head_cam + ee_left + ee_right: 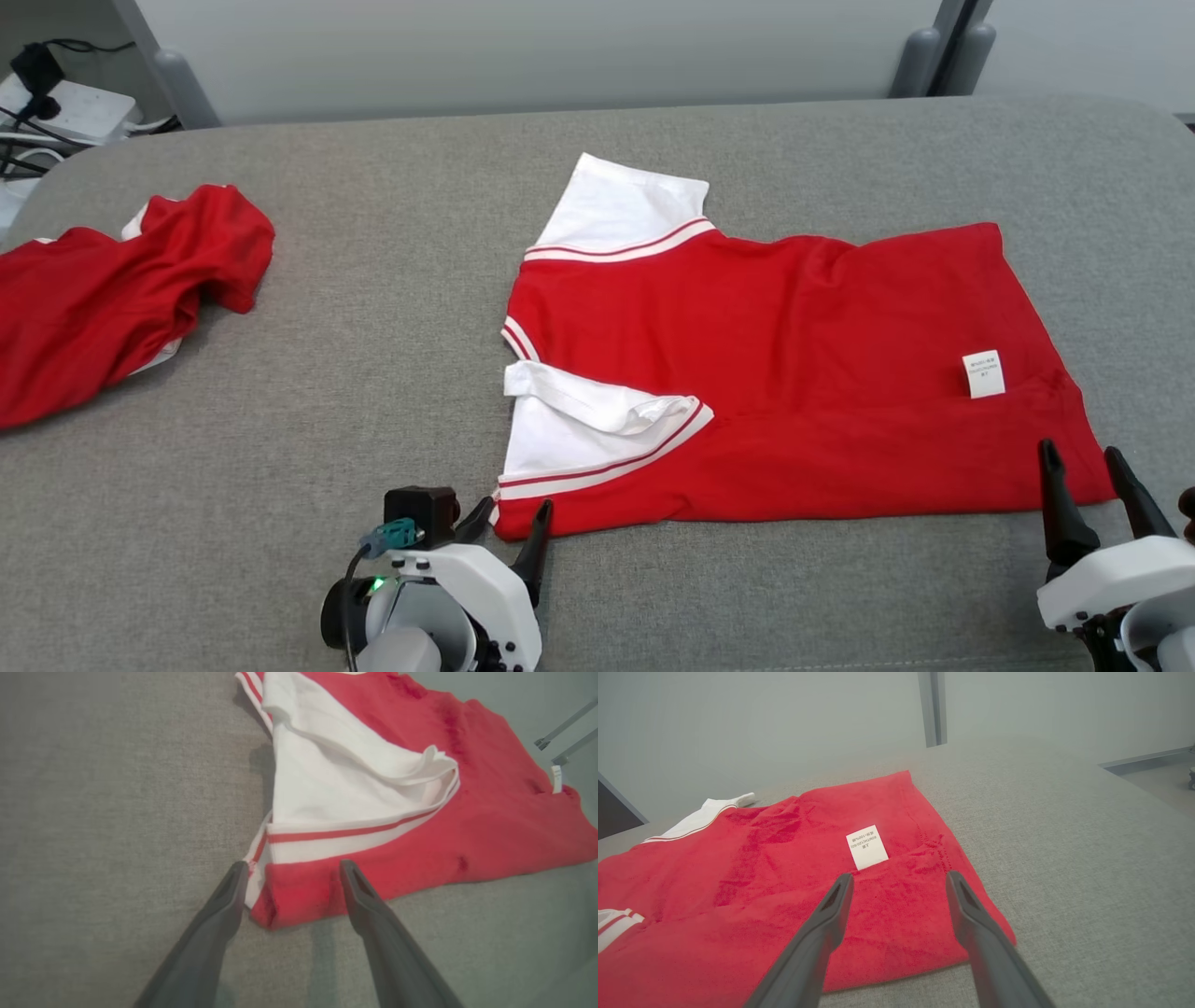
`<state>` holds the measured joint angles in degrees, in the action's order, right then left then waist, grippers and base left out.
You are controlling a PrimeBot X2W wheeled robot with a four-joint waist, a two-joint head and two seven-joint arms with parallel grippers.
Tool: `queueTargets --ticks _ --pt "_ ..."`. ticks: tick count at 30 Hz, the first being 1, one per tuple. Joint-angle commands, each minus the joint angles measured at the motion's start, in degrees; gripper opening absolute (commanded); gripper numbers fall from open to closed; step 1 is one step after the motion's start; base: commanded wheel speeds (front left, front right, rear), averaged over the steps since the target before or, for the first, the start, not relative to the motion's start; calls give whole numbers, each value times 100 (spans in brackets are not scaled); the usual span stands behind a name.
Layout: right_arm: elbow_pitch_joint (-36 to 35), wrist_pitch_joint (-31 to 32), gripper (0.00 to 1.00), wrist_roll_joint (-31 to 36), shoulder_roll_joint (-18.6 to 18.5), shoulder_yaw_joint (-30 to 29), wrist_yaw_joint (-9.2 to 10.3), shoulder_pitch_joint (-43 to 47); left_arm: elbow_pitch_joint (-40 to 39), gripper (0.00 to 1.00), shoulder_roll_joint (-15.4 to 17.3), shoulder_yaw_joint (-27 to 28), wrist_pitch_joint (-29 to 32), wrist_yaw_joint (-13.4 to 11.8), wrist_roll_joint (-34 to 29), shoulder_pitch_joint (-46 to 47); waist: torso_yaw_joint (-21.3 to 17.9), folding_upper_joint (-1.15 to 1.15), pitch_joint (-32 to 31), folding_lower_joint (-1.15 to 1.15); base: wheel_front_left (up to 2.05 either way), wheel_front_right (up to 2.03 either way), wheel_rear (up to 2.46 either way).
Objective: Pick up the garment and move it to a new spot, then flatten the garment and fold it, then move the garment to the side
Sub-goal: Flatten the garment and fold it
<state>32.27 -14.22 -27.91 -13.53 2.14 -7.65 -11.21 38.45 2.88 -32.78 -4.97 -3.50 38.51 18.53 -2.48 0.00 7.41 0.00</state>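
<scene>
A red garment (794,373) with white sleeves and a white care label (983,373) lies spread on the grey table, neck end to the left. My left gripper (513,513) stands open at its near left corner (280,900), one finger on each side of the folded red edge. My right gripper (1083,457) is open above the near right corner (924,914), just short of the label (867,847). The near white sleeve (355,788) is folded over onto the body. Nothing is held.
A second red garment (112,289) lies crumpled at the table's left edge. Grey padded surface (373,373) stretches between the two garments. Behind the table stand a pale wall and grey frame posts (920,56). Cables and a white box (65,107) sit at the far left.
</scene>
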Motion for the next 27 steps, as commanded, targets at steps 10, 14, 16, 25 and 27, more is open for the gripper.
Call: queueTargets --ticks 10,14,16,25,27 --pt "973 -77 100 -103 -198 -83 16 -449 290 0 28 32 -33 47 35 407 -54 0 49 0 0 0 0" --pt "1504 -42 100 -270 -179 -63 16 -730 319 0 25 0 -37 111 65 455 -34 0 49 0 0 0 0" --pt "1634 -19 100 -312 -185 -43 16 -805 325 0 24 -9 -37 124 69 470 -28 0 53 0 0 0 0" --pt "2463 231 100 -893 -175 236 16 -1372 359 0 22 -75 -58 232 97 580 33 0 101 0 0 0 0" --pt "2560 248 68 -993 -177 346 16 -1452 375 0 22 -84 -65 238 101 598 41 0 111 0 0 0 0"
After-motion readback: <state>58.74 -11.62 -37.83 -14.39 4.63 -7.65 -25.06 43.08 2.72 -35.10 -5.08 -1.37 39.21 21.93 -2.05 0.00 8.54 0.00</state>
